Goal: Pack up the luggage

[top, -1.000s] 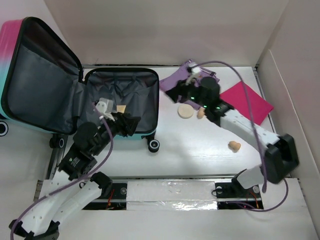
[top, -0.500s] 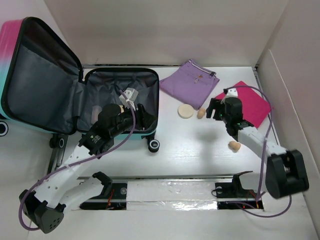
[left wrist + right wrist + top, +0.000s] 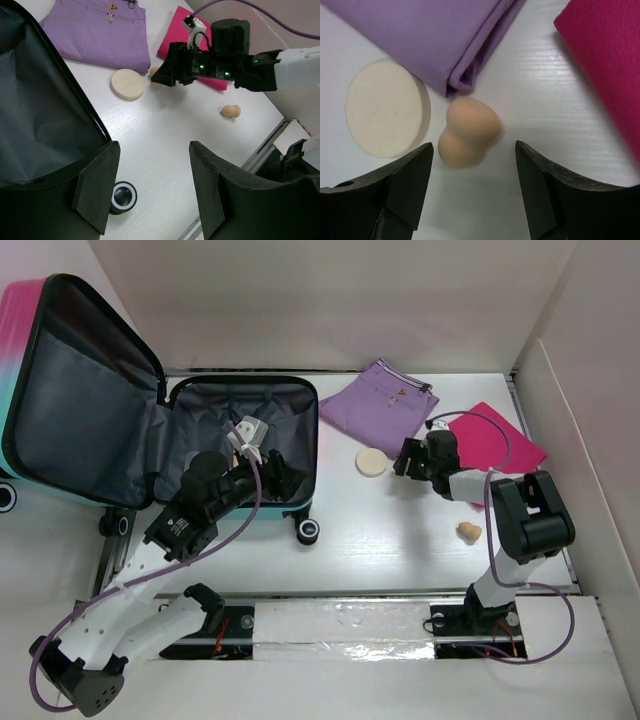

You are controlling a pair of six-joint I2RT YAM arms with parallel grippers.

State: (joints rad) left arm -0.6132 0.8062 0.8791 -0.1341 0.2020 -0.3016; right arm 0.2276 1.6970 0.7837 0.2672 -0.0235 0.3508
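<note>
The luggage (image 3: 80,390) lies open at the left, its pink-and-teal lid upright and its grey-lined base (image 3: 215,415) flat on the table. My left gripper (image 3: 285,478) hovers open and empty over the base's front right corner. In the left wrist view the left gripper (image 3: 152,185) frames bare table beside a black wheel (image 3: 122,196). My right gripper (image 3: 405,460) is low over the table, open. Seen from its wrist, the right gripper (image 3: 474,185) has a peach sponge (image 3: 467,132) just ahead of its fingers (image 3: 405,185), untouched.
A round cream puff (image 3: 371,462) lies left of the right gripper, close to the peach sponge. The flat purple pouch (image 3: 385,405) lies behind it, and the folded magenta cloth (image 3: 495,440) to the right. A second peach sponge (image 3: 467,532) lies nearer the front.
The right gripper left the purple pouch, swung out to the right, then came back left and low over the peach sponge. The left gripper moved right, to the luggage's front right corner.
</note>
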